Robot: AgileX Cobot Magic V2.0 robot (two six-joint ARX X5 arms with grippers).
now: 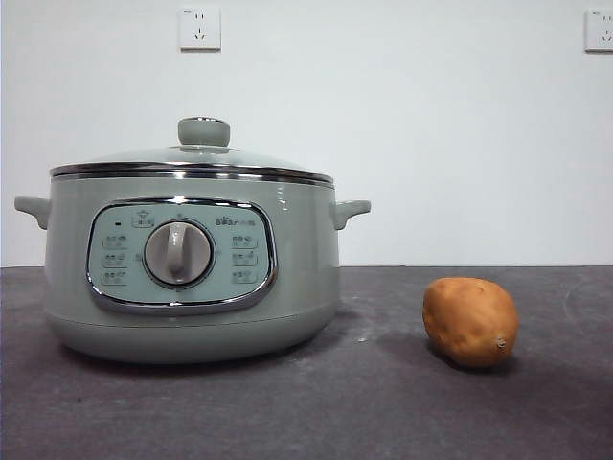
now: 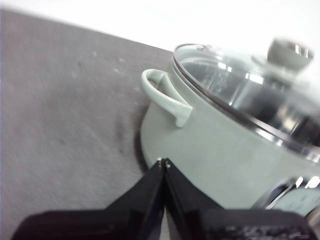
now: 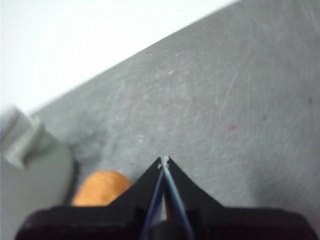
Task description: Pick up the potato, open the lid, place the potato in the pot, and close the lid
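While the lid [image 1: 192,158] sits on the pot [image 1: 192,278], the potato [image 1: 470,321] lies lower right; both the left tool [image 2: 164,161] and the right tool [image 3: 164,160] are closed, empty.

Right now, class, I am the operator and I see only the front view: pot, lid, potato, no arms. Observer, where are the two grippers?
Observer: The left gripper sits low beside the pot, near one side handle, its fingers closed together.
Operator: And the right one?
Observer: The right gripper is also shut, above the table, with the potato just beside it.
Operator: Is anything inside the pot?
Observer: Through the glass lid I see only reflections; I cannot tell.
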